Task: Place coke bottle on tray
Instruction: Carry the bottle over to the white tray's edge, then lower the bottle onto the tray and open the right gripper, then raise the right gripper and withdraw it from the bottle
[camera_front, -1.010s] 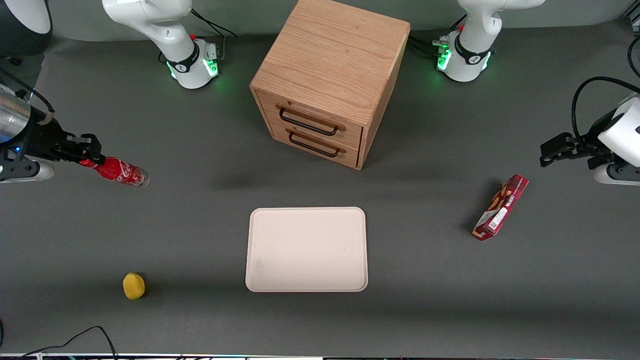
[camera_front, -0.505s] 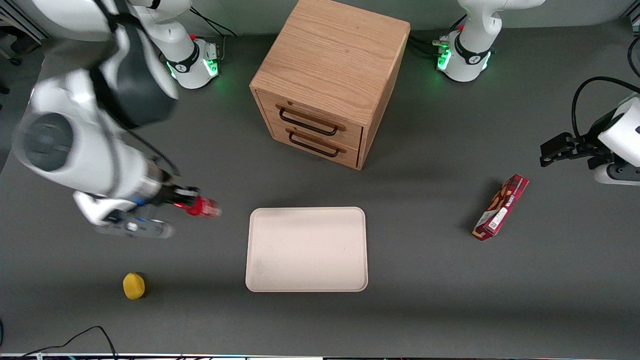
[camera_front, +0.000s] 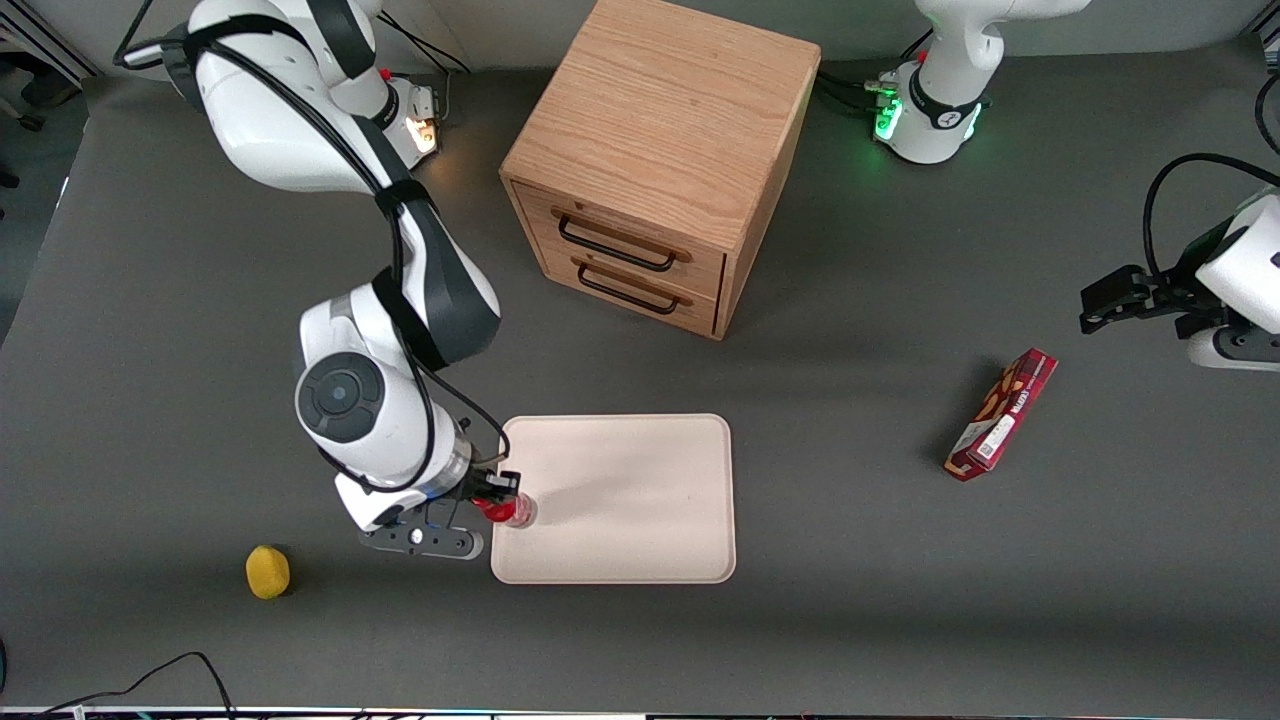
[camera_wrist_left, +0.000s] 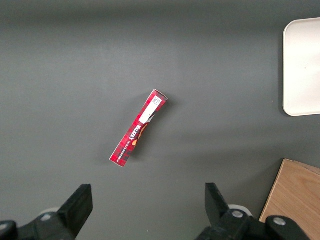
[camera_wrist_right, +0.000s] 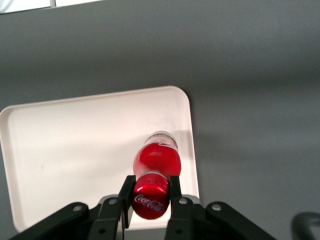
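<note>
The coke bottle (camera_front: 512, 511), small and red with a red cap and clear base, is held by its cap in my right gripper (camera_front: 497, 492). It hangs over the cream-beige tray (camera_front: 640, 500), near the tray edge closest to the working arm's end. In the right wrist view the bottle (camera_wrist_right: 156, 162) points down at the tray (camera_wrist_right: 75, 150), and my gripper (camera_wrist_right: 150, 192) has both black fingers pressed on the cap. I cannot tell whether the bottle's base touches the tray.
A wooden drawer cabinet (camera_front: 655, 160) stands farther from the front camera than the tray. A yellow lemon-like object (camera_front: 267, 571) lies toward the working arm's end. A long red snack box (camera_front: 1002, 413) lies toward the parked arm's end, also in the left wrist view (camera_wrist_left: 139, 128).
My right arm has carried the bottle from the working arm's end of the table toward the middle, and the bottle now hangs over the tray's edge region.
</note>
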